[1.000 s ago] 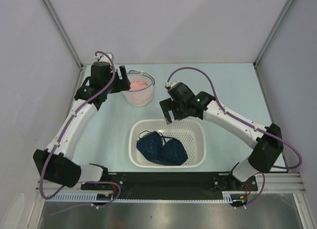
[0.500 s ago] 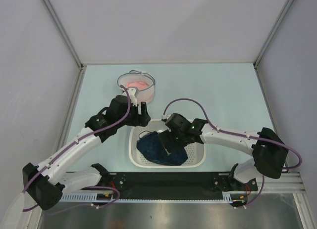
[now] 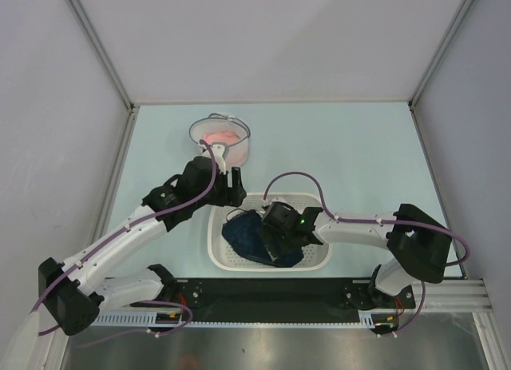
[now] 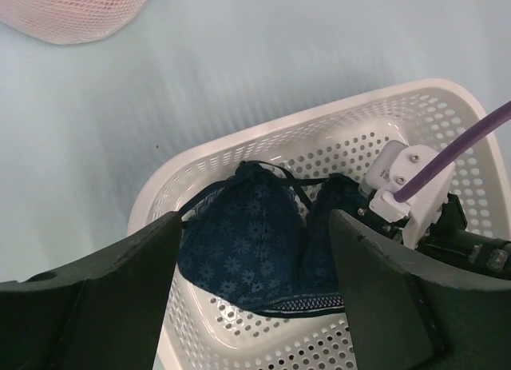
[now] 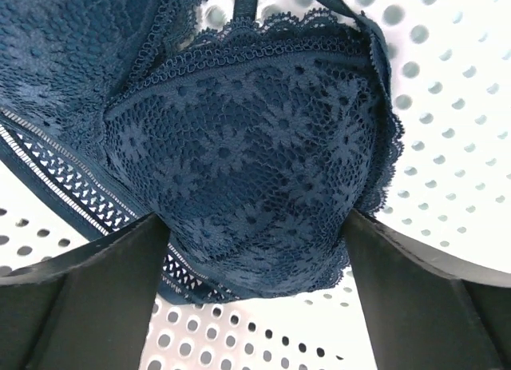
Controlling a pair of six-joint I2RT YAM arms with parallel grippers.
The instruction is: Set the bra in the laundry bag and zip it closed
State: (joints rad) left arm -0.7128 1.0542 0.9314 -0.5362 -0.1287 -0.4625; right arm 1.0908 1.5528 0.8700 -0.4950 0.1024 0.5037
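In the white basket (image 5: 447, 106), the bra (image 5: 255, 146) lies between the spread right claw (image 5: 255, 226)'s fingers (image 5: 88, 298).

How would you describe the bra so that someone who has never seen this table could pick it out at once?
On the pale blue table, find the white perforated basket near the arm bases. The bra lies inside it, under the right gripper. It is the only dark navy lace item; the laundry bag behind is pale mesh showing pink.
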